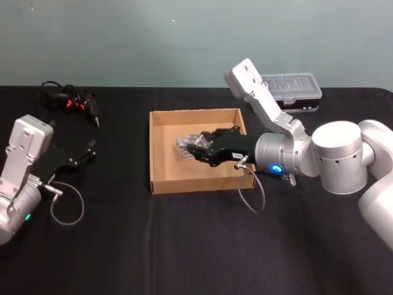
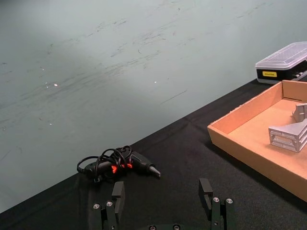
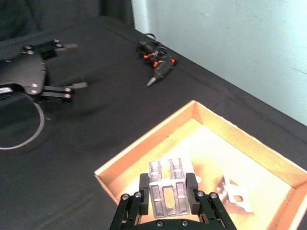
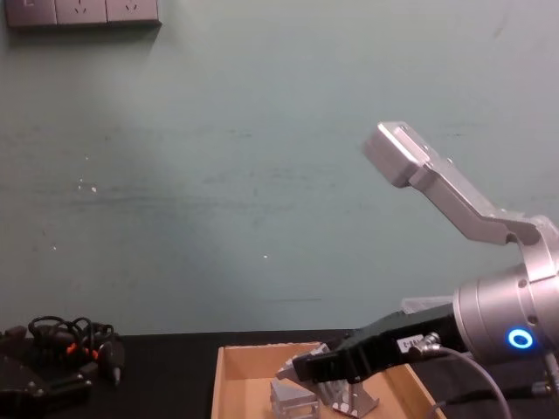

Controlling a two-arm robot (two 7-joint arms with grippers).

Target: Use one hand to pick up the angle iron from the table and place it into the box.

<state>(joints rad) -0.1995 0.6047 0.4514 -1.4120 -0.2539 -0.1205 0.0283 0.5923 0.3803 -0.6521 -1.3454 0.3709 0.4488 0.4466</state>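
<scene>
With the right gripper (image 3: pixel 165 191) clamped on an angle iron (image 3: pixel 167 191) and held over the box (image 1: pixel 161 147), the placing step is judged in hand. Another bracket (image 3: pixel 233 194) is seen lying inside. Lowering, then release, is called for next (left gripper (image 2: pixel 164 196) parked above the table (image 1: pixel 184 246), fingers apart).

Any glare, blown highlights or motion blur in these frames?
Right wrist view: tan cardboard box floor glows washed-out around the silver angle iron; left gripper fingertips look smeared. Chest view: wall unevenly lit. Left wrist view: sharp, no glare.
</scene>
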